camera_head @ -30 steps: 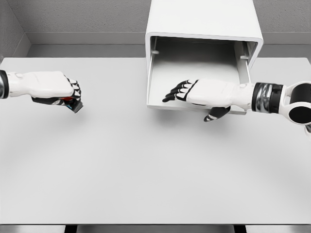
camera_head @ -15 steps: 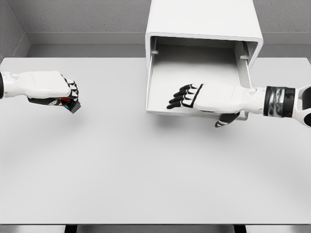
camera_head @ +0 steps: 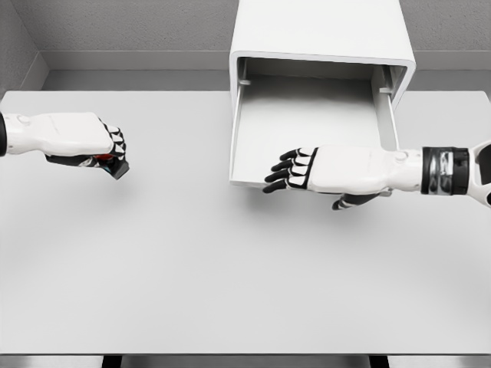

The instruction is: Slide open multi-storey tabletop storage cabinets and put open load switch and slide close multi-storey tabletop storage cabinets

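The white storage cabinet (camera_head: 322, 31) stands at the table's back centre, and its bottom drawer (camera_head: 307, 115) is slid out and holds nothing. My right hand (camera_head: 307, 180) grips the drawer's front wall, fingers (camera_head: 281, 170) hooked over the lip and thumb (camera_head: 347, 204) outside below it. At the far left, my left hand (camera_head: 109, 150) hovers over the table in a fist, shut on the load switch (camera_head: 116, 166), a small dark block with a red part peeking out under the fingers.
The white table (camera_head: 230, 268) spreads wide between the two hands and toward its front edge. A grey wall runs behind the cabinet.
The right hand has drawn the drawer further out toward me, its front edge now lower in the picture. The left hand with the switch has barely shifted.
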`<action>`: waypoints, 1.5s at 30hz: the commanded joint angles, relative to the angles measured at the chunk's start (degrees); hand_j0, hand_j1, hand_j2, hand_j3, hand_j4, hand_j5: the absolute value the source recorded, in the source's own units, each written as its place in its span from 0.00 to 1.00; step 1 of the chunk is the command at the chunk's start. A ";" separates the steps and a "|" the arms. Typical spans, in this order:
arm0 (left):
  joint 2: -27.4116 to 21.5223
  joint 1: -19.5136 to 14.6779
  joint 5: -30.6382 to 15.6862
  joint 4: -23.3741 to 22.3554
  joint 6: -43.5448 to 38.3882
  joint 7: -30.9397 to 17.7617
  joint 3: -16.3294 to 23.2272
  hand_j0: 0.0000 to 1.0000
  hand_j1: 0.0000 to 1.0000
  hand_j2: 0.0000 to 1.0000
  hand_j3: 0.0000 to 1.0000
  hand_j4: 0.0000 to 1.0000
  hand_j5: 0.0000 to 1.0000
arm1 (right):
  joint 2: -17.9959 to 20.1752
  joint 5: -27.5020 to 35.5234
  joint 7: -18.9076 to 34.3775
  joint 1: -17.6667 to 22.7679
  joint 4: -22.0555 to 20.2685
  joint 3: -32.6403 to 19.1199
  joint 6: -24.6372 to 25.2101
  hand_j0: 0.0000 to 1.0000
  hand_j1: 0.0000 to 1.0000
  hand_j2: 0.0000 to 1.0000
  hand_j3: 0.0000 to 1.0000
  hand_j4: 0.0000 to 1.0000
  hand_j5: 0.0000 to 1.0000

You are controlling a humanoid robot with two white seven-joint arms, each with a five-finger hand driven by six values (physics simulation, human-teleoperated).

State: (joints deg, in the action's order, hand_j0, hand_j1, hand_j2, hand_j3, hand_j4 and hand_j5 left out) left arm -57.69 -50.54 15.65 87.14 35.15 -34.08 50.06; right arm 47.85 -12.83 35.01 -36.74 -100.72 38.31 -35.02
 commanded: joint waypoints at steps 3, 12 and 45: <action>-0.05 0.00 -0.27 0.14 -0.15 0.07 -0.05 0.35 0.35 0.35 0.35 0.35 0.35 | 0.67 0.34 -0.01 1.41 -0.01 -2.63 0.02 1.00 1.00 1.00 1.00 1.00 1.00; -0.05 -0.09 -0.63 0.14 -0.15 -0.02 -0.05 0.35 0.35 0.35 0.35 0.35 0.35 | 0.75 1.14 -0.01 1.67 -0.01 -3.42 0.02 1.00 1.00 1.00 1.00 1.00 1.00; -2.69 -6.50 -9.33 6.91 -0.15 0.07 -0.67 0.35 0.35 0.35 0.35 0.35 0.35 | 6.20 1.93 -0.01 8.44 -0.10 -9.48 0.02 1.00 1.00 1.00 1.00 1.00 1.00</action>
State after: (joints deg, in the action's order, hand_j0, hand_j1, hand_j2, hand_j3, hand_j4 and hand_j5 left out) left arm -60.37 -57.04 6.81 94.00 35.15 -34.06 49.49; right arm 53.52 -11.33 35.03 -28.21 -100.80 29.59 -35.19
